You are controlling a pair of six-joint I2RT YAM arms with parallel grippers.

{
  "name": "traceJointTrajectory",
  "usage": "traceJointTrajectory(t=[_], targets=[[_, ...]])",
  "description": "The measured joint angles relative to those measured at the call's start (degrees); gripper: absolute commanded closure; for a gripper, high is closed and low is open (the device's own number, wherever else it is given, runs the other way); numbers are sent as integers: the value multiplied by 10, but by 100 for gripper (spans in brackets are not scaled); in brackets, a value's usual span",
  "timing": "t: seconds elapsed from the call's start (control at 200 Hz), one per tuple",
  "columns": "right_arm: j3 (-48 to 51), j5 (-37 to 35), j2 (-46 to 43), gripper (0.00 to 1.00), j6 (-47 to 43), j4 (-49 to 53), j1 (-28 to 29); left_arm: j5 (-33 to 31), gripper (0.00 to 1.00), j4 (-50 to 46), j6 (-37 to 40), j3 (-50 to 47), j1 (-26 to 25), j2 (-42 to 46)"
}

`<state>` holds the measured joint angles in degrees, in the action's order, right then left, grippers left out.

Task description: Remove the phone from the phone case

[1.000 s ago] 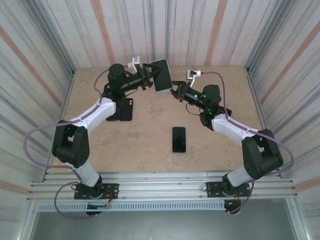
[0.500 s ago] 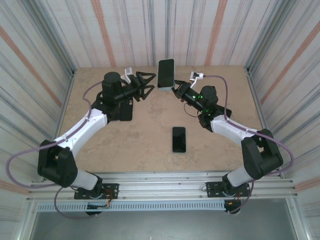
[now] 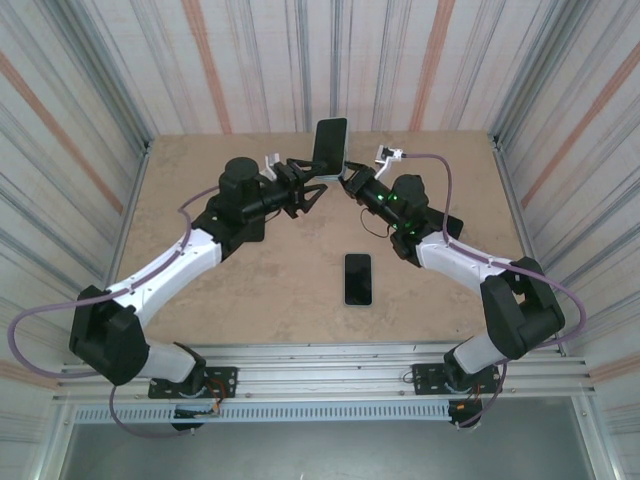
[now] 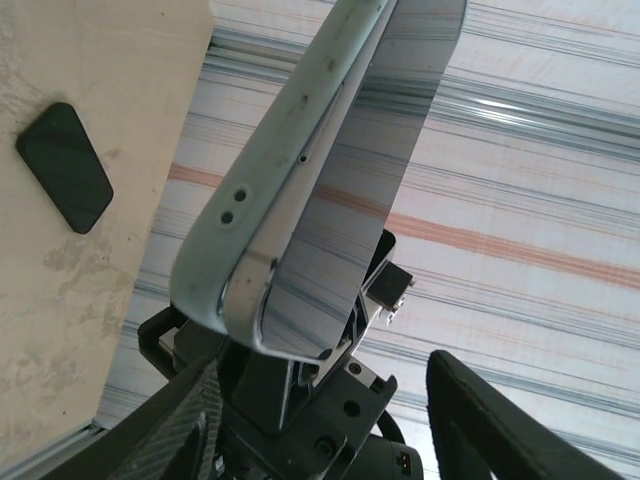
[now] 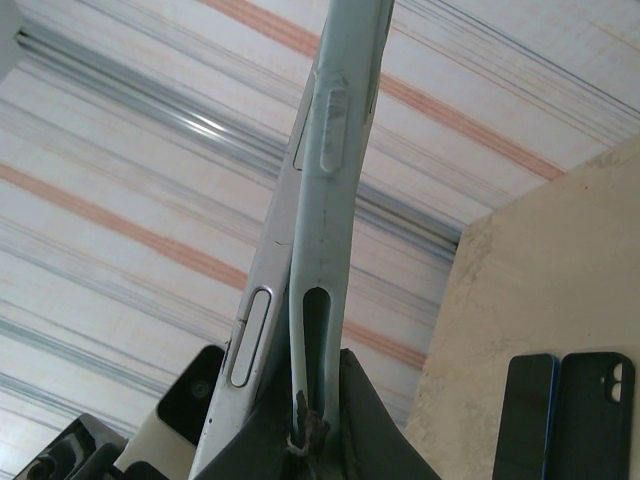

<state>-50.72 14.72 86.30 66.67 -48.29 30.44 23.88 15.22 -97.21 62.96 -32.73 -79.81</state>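
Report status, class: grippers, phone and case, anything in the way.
Right gripper jaws shut on phone case, upright. Left gripper jaws open beside it. Phone partly out, case edge parted. Spare phone lies flat, well apart.

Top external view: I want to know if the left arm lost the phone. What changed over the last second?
The left gripper, which was on the cased phone, came off it, drew back to the left, and has now swung in again, open, close beside it. The right gripper tipped the cased phone more upright. Unchanged: the right gripper's hold, and the black phone on the table.
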Motion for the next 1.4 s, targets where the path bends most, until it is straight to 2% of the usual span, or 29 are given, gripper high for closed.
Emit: traceJointTrajectory(t=[0.391,0.721,1.077,1.197,1.403], targets=[[0,-4,0,98,-14,4,10,-7,54,28,-9,5,0,-15],[2,-33,-5,99,-19,8,32,-55,56,33,-12,1,-8,-17],[48,-80,-22,98,-27,-17,60,-146,77,-9,-10,-19,-23,1],[49,-94,-22,98,-27,-23,67,-158,86,0,-10,-19,-23,1],[49,-140,-23,96,-27,-18,85,-165,94,5,-6,-14,-24,1]])
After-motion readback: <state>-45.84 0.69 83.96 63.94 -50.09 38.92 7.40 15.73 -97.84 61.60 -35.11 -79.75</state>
